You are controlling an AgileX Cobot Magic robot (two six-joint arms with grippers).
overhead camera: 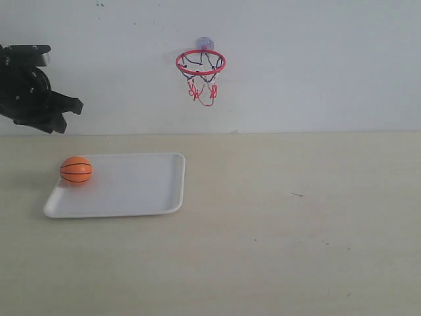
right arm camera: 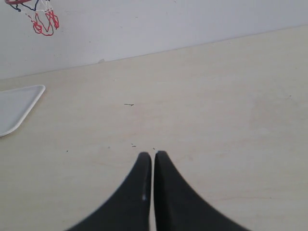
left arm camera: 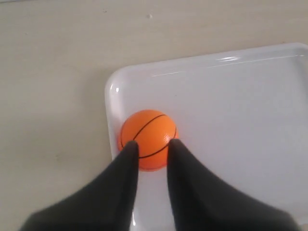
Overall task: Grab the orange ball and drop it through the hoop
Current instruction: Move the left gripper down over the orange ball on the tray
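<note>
Hovering left hand (left arm camera: 149, 148): black fingers set a narrow gap apart, holding nothing. In the left wrist view the tips frame the ball from above. The exterior view puts this arm at the upper left of the frame, well above the bench, so nothing is touching.
Right hand (right arm camera: 153, 156): fingers pressed together with nothing between them, over bare bench. It is likely parked clear because the ball lies on the other arm's side.
Bench (overhead camera: 276, 250): pale and flat, filling the lower half of the exterior frame.
Tray (overhead camera: 131, 187): white and shallow with a raised rim, lying flat at the lower left of centre.
Orange ball (overhead camera: 76, 170): sits in the tray's far left corner, close against the rim, which probably keeps it from rolling off.
Hoop (overhead camera: 201, 72): red rim with a dangling net, stuck to the wall (overhead camera: 316, 66) by a bluish suction cup (overhead camera: 204, 43) at the upper middle of the frame. It is well apart from the ball, above it and to its right. The rim sits level with its opening upward, so the ball must be released from over it.
Step in hand: lining up for the pick; the ball is not grasped.
Next move calls for: a wider gap, since the present one looks narrower than the ball, then a straight descent.
Risk: the nearby tray rim may crowd one finger.
</note>
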